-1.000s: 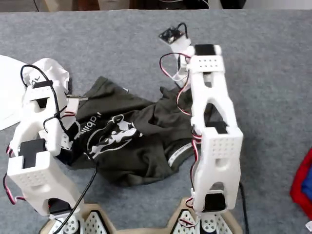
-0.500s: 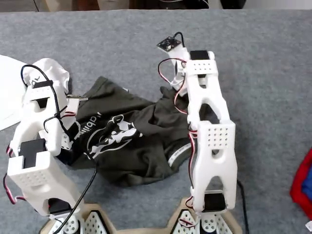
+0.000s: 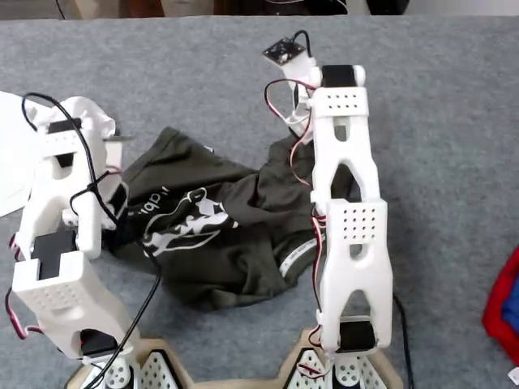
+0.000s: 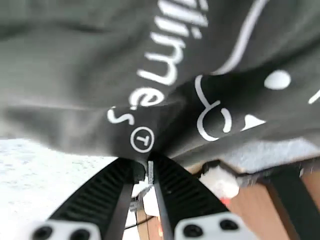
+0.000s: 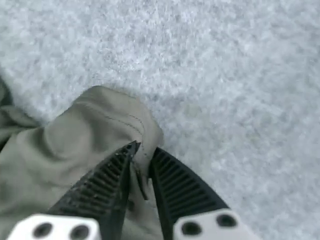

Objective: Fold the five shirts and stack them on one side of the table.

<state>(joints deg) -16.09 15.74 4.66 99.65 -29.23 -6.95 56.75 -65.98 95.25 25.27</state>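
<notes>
A dark olive shirt (image 3: 219,243) with a white print lies crumpled in the middle of the grey table. My left gripper (image 4: 145,163) is shut on the shirt's (image 4: 150,60) printed edge and holds it raised off the table; from above it sits at the shirt's left side (image 3: 112,223). My right gripper (image 5: 143,150) is shut on a folded corner of the shirt (image 5: 75,145) at its far right end, under the arm's wrist (image 3: 293,147). A white shirt (image 3: 85,113) lies bunched behind the left arm.
White cloth (image 3: 12,162) lies at the table's left edge. A red and blue garment (image 3: 504,300) shows at the right edge. Bare grey felt (image 3: 438,146) stretches across the far and right parts of the table.
The left arm has stretched farther from its base, lifting the shirt's left edge with it. The right arm swayed slightly left and back, and has just closed on the far corner.
</notes>
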